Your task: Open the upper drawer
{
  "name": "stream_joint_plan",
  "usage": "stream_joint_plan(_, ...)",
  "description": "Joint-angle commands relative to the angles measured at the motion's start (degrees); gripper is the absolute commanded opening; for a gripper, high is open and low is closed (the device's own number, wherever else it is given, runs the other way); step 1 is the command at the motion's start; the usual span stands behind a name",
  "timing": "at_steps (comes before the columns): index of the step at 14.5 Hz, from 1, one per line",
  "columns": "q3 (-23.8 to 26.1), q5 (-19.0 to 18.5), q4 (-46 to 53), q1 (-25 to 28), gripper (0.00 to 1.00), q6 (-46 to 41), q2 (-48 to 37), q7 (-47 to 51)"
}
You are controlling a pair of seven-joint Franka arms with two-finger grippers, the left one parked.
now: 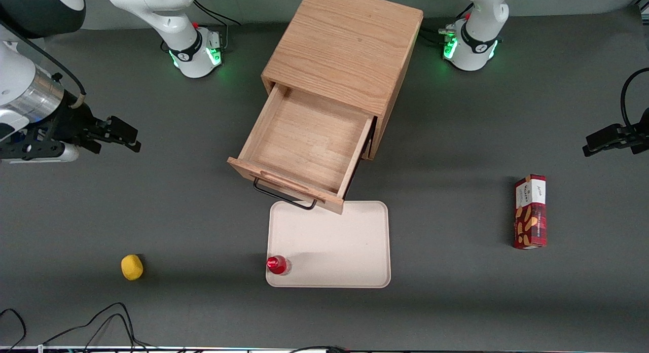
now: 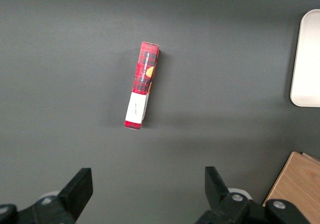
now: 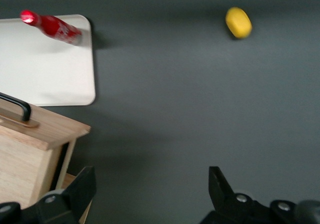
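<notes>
The upper drawer (image 1: 304,140) of the light-oak cabinet (image 1: 345,43) stands pulled far out toward the front camera, its inside empty. Its black wire handle (image 1: 284,196) hangs over the edge of the white tray. The drawer's front and handle (image 3: 17,106) also show in the right wrist view. My right gripper (image 1: 124,136) is open and empty, held above the bare table well off toward the working arm's end, apart from the drawer. In the right wrist view the gripper (image 3: 150,184) has its two black fingers spread wide over grey table. The lower drawer is hidden under the open one.
A white tray (image 1: 345,251) lies in front of the drawer with a red bottle (image 1: 278,265) at its corner. A yellow lemon-like object (image 1: 132,267) lies toward the working arm's end. A red snack box (image 1: 530,211) lies toward the parked arm's end. Cables run along the table's front edge.
</notes>
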Motion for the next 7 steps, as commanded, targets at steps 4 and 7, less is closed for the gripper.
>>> stream_joint_plan(4, 0.54, -1.34, -3.14, -2.31, 1.0, -4.15, -3.95, 1.42)
stream_joint_plan(7, 0.54, -1.34, -2.96, -2.22, 1.0, -4.15, -3.51, 1.33)
